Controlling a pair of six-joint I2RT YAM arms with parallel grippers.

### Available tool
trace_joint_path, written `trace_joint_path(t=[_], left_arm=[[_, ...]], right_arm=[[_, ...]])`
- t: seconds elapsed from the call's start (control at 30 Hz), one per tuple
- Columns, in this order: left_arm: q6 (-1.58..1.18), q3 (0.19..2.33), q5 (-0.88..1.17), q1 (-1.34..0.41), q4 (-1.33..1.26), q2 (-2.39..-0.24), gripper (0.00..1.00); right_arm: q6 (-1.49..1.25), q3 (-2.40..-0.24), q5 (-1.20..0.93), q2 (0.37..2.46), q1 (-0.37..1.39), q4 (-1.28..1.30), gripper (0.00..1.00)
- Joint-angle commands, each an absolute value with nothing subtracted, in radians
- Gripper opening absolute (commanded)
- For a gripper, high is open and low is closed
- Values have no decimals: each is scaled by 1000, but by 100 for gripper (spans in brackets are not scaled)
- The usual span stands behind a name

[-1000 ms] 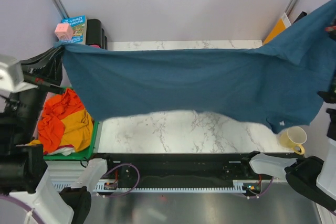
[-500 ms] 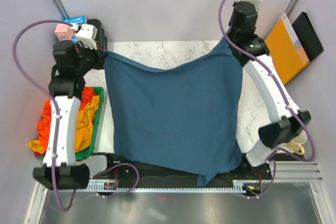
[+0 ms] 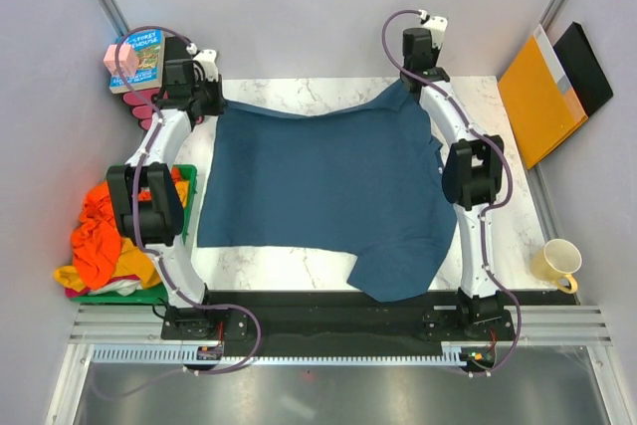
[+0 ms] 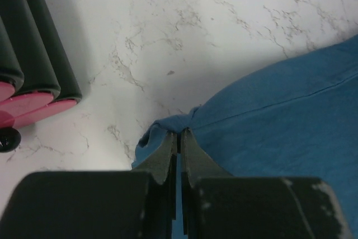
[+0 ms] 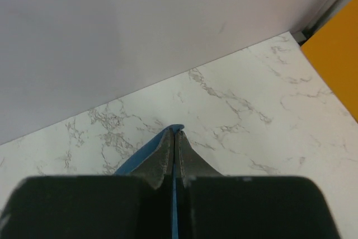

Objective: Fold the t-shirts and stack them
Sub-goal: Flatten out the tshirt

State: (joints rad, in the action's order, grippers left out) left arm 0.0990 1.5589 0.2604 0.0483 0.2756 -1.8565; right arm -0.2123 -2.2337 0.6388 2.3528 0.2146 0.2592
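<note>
Both left gripper (image 4: pixel 179 134) and right gripper (image 5: pixel 174 134) are clamping the blue shirt (image 3: pixel 328 186); uneven release risks bunching beneath them.

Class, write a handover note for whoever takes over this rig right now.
Left claw: shut on the blue shirt's far left corner.
Right claw: shut on its far right corner.
Blue shirt spread on the table, one flap past the near edge; orange shirt and yellow shirt heaped in the green bin.
Done: blue shirt laid out. Left: fold all three, stack.
</note>
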Motion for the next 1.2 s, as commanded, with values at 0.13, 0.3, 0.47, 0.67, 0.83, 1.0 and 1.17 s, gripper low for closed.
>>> trace_joint_path(t=[0.13,0.3,0.47,0.67,0.83,1.0,1.17], left_arm=[[129,1744,166,48,172,-1999,2],[120,1764,123,48,163,-2020,2],[98,1775,71,51,149,-2042,2],[64,1789,11,54,141,-2059,2],[89,1796,17,57,144,-2052,2],[110,1848,20,57,178,-2114,2],[110,1923,15,55,213,-2161,2]], right_arm=[[-281,-2485,551,2491,199,161,0],[-301,-2537,512,2508,209,143,0],[-305,-2536,445,2528,225,124,0],[-325,-2491,437,2537,236,167,0],[-342,-2461,448,2497,239,193,0],[-339,-2434,451,2503,241,212,0],[-334,-2419,433,2514,218,201,0]])
